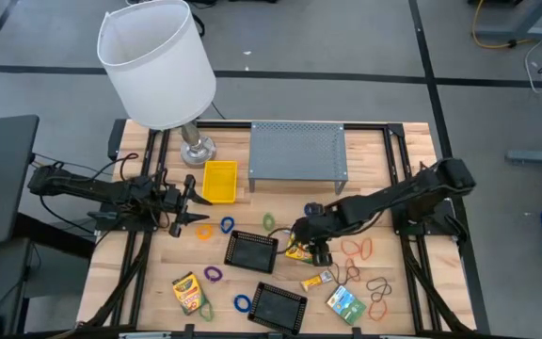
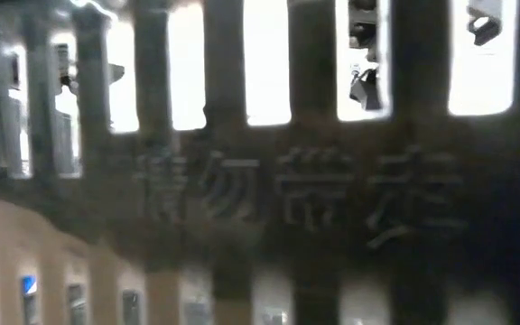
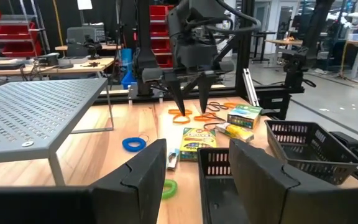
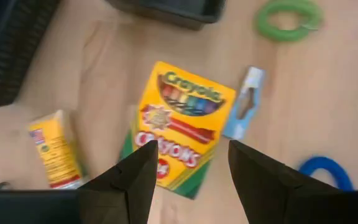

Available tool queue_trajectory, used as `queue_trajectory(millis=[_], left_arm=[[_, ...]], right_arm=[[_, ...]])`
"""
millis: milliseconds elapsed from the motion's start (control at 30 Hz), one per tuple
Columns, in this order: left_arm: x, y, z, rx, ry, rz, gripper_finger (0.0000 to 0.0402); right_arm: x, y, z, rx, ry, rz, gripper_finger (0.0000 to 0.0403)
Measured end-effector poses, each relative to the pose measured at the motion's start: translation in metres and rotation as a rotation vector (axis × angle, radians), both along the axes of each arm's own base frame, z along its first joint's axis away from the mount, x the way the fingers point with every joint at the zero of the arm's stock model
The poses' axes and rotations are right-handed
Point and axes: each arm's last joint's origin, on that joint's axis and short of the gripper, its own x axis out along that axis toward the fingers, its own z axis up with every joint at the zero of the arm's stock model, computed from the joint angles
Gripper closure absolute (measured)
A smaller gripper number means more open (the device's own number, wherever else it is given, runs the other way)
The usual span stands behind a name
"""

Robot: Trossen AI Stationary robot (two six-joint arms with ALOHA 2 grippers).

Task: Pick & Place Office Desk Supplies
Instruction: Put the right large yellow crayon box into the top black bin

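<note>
A yellow crayon box [image 4: 179,121] lies flat on the wooden table, right below my right gripper [image 4: 191,149], which points steeply down and is open, its fingertips above the box and apart from it. In the high view this gripper [image 1: 309,245] is at the table's middle, next to a black mesh basket [image 1: 250,250]. A second crayon box [image 1: 187,292] and a green box [image 1: 344,303] lie near the front edge. Rubber bands, orange [image 1: 356,248], blue [image 1: 227,224] and green [image 1: 269,222], lie scattered. My left gripper [image 1: 199,202] waits open and level at the table's left.
A small yellow box [image 4: 51,149] and a light blue packet [image 4: 246,102] flank the crayon box. A second black basket [image 1: 278,306] is at the front. A yellow tray [image 1: 219,181], a grey perforated shelf [image 1: 297,151] and a white-shaded lamp [image 1: 158,61] stand at the back.
</note>
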Motion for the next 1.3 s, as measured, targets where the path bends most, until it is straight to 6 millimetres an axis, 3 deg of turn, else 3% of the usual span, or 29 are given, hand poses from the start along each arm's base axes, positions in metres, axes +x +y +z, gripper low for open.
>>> queue_trajectory(millis=[167, 400, 733, 967, 1300], left_arm=[[0.0, 0.0, -0.001, 0.001, 0.006, -0.013, 0.0222], [0.0, 0.0, -0.002, 0.002, 0.017, -0.014, 0.0222], [0.0, 0.0, -0.002, -0.001, 0.017, -0.014, 0.0222], [0.0, 0.0, -0.001, -0.018, 0.016, -0.014, 0.0222], [0.001, 0.0, -0.003, -0.017, 0.033, -0.003, 0.0222]], right_arm=[[0.01, 0.004, -0.004, 0.093, 0.01, -0.003, 0.0197], [0.012, -0.016, -0.018, 0.119, 0.017, -0.138, 0.0197], [0.016, -0.032, -0.027, 0.167, -0.015, -0.164, 0.0197], [0.021, -0.029, -0.049, 0.157, 0.051, -0.158, 0.0197], [0.025, -0.024, -0.061, 0.118, 0.067, -0.135, 0.0197]])
